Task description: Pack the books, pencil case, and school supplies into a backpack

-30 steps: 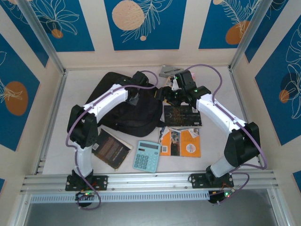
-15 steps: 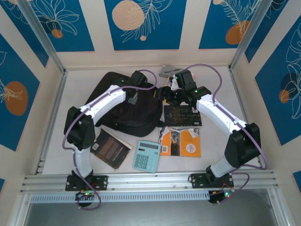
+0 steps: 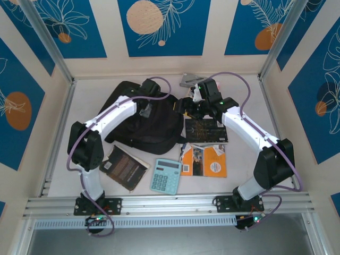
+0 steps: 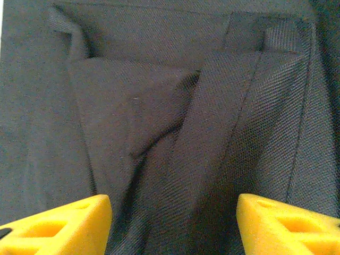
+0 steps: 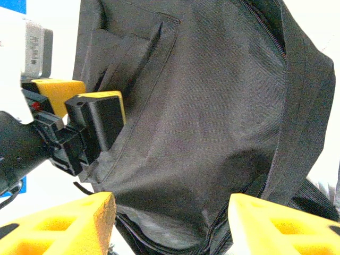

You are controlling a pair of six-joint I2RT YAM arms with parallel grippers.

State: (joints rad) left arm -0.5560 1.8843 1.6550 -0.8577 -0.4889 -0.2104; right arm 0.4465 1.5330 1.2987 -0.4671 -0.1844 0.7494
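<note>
The black backpack [image 3: 154,130] lies on the bench [image 3: 87,98], toward its back. The left hand [image 4: 172,223] stands wide over the fabric, gripping nothing. The right hand [image 5: 170,223], also wide, hovers at the backpack's right edge. The books [image 3: 204,159] and the calculator [image 3: 165,176] lie nearer the arms' bases.

- The left gripper [image 3: 144,110] has slid to the left across the top of the black backpack [image 3: 159,133].
- The left arm's elbow [image 3: 85,150] has swung outward, toward the table's left edge.
- The purple cable [image 3: 155,81] looped over that wrist has shifted left with it.
</note>
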